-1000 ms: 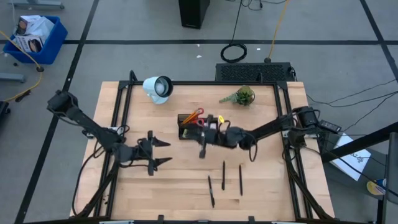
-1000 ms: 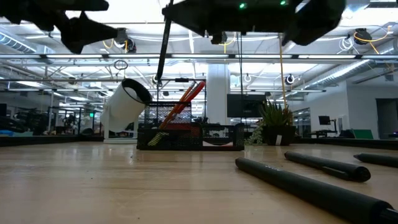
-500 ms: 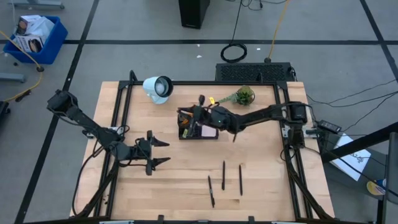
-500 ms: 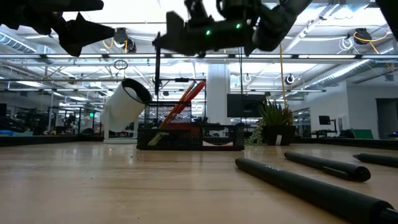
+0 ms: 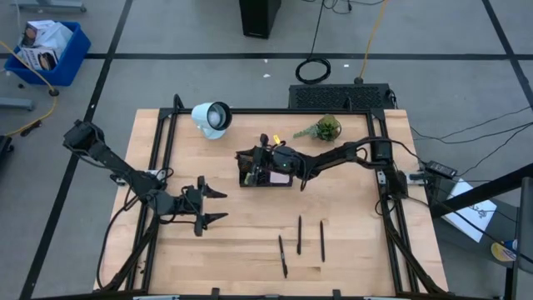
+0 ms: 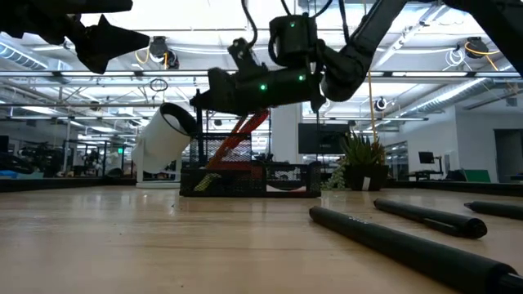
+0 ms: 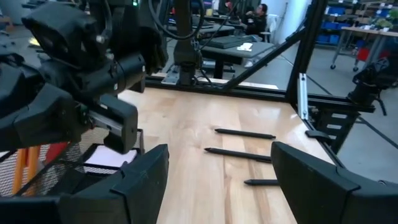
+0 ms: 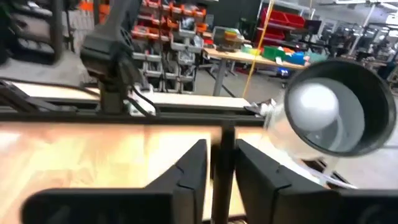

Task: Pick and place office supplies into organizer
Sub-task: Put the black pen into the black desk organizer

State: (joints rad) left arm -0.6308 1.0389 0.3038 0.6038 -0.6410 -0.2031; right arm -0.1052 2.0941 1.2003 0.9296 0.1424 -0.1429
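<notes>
Right gripper (image 5: 260, 156): hovering over the organizer (image 5: 265, 178), fingers narrow around a black pen (image 8: 222, 174) — I am lowering it toward the tall section below my fingertips.
Left gripper (image 5: 218, 204): waiting well to the side, fingers spread wide, holding nothing.
Done: scissors (image 6: 245, 131) and pink pad (image 5: 280, 177) are sitting in the organizer.
Left: three pens (image 5: 300, 234) lying on the table — well in front of my right gripper.
Count: one organizer, four pens.

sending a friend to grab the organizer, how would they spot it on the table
Start at the wooden table and look toward its back edge, between the white round lamp and the small green plant. The organizer is the low black mesh tray there, the only one with orange-handled scissors leaning out.
</notes>
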